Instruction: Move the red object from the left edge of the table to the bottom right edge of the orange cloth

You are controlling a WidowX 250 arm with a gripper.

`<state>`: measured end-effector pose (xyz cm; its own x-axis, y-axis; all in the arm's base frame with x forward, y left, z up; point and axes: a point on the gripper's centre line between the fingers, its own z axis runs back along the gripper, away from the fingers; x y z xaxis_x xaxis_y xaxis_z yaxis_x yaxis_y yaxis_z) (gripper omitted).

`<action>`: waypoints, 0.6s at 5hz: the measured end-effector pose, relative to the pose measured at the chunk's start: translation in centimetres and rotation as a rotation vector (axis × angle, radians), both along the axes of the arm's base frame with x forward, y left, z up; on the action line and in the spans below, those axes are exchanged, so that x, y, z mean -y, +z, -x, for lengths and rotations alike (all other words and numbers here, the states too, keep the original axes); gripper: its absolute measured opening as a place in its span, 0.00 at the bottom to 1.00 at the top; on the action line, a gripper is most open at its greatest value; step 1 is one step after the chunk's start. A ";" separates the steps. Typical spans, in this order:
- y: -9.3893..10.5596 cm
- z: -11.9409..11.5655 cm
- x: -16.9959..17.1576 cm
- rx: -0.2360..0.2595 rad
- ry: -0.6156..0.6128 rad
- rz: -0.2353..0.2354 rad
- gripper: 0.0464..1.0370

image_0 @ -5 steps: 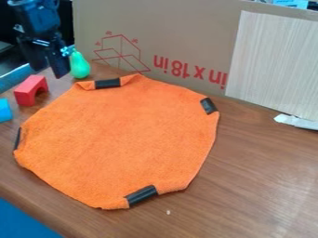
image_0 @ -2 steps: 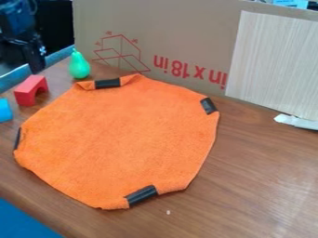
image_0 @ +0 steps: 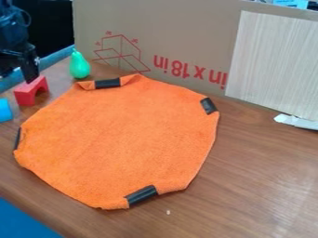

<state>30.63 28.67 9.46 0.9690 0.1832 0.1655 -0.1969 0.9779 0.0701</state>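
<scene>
- We see the black end effector (image_0: 18,76) beyond the upper left side of the orange cloth (image_0: 118,139), its fingers apparently spread and nothing between them; whether it touches the block we cannot tell.
- Our target, the red arch block (image_0: 23,94), stands on the worktop (image_0: 261,176) just off the cloth's upper left side.
- We judge the step to be the grasp: centre over the arch, straddle its solid top, descend level, then close. An off-centre descent could tip it or nudge it toward the cloth.
- We would keep clear of the blue block (image_0: 5,110), left of the cloth, and the green pear (image_0: 79,65), behind its upper left.
- We find wood grain around the cloth, black strips (image_0: 142,195) on its rim, and printed cardboard (image_0: 155,28) standing behind it.
</scene>
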 end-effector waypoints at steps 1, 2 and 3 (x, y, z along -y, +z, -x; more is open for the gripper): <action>-0.8 -0.1 0.4 0.018 -0.008 0.011 0.96; -1.2 -0.4 0.4 0.044 -0.012 0.004 0.96; -1.2 -0.7 0.3 0.060 -0.007 -0.009 0.96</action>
